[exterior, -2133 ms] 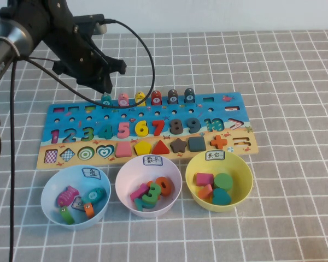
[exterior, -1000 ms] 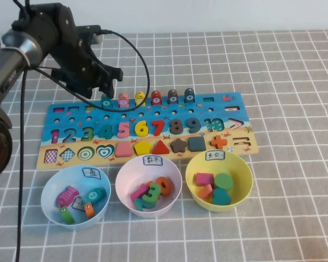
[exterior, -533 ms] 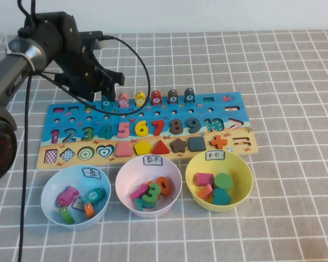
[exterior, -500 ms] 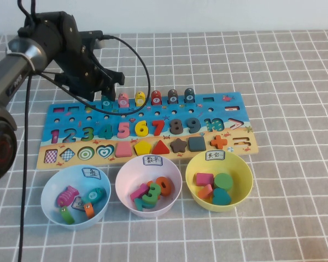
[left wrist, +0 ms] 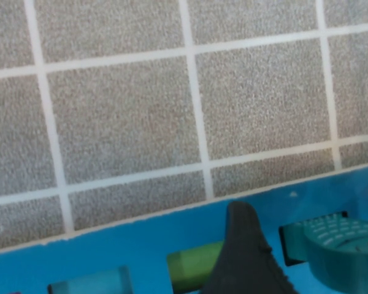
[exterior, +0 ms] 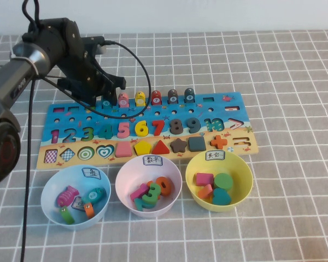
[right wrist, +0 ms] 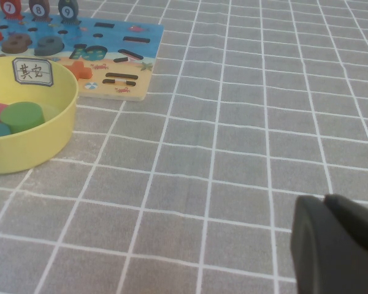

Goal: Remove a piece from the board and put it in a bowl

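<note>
High view: left gripper (exterior: pixel 105 94) is down over the far-left end of the board (exterior: pixel 224 124), at the peg row, right on the teal fish piece (exterior: pixel 106 102), which stands first in the row. I read this as the approach to the grasp. The jaws are apart, not yet closed on the piece; the left wrist view shows only one dark finger (left wrist: pixel 245 257) over the board's far edge, with the teal piece (left wrist: pixel 340 242) just beside it. The piece looks seated on the board, not lifted.

Left to right on the peg row: six fish, namely teal, pink (exterior: pixel 123 99), yellow (exterior: pixel 140 98), red (exterior: pixel 156 97), and two dark ones (exterior: pixel 181 95).

Toward the near edge, three bowls stand in a line just clear of the board, presumably for sorting by type: pale blue bowl (exterior: pixel 48 197) on the left with about four fish in it, so that's the drop target; pink bowl (exterior: pixel 123 183) in the middle holding numbers; yellow bowl (exterior: pixel 246 185) on the right holding shapes.

Right gripper (right wrist: pixel 334 245) is parked off toward the right side of the table, well apart from everything; only its tip shows in the right wrist view, and the jaws look closed together.
</note>
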